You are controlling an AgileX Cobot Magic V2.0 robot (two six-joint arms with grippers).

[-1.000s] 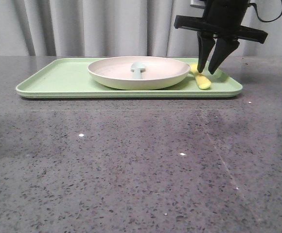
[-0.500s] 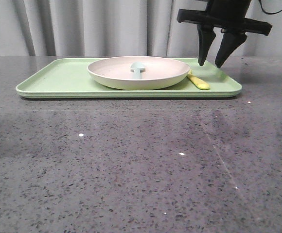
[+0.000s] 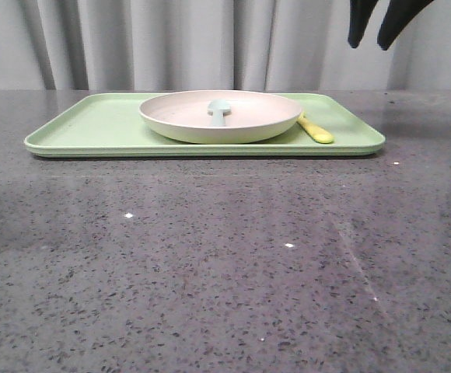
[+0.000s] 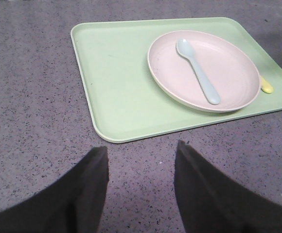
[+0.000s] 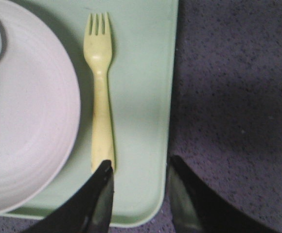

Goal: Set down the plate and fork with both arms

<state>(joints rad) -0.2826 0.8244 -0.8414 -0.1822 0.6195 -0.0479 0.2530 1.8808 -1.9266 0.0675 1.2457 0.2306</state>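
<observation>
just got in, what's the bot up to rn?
Neither arm holds anything. The plate sits on the green tray with a blue spoon lying in it, and the fork lies flat on the tray beside the plate's right side. The right end effector is open, raised above the tray's right end. The left end effector is open too, over bare table short of the tray.

Even, soft light, sharp views.
Faint sheen on the table (image 3: 225, 256); soft shadow under the tray (image 3: 85, 128); right wrist view slightly blurred.
</observation>
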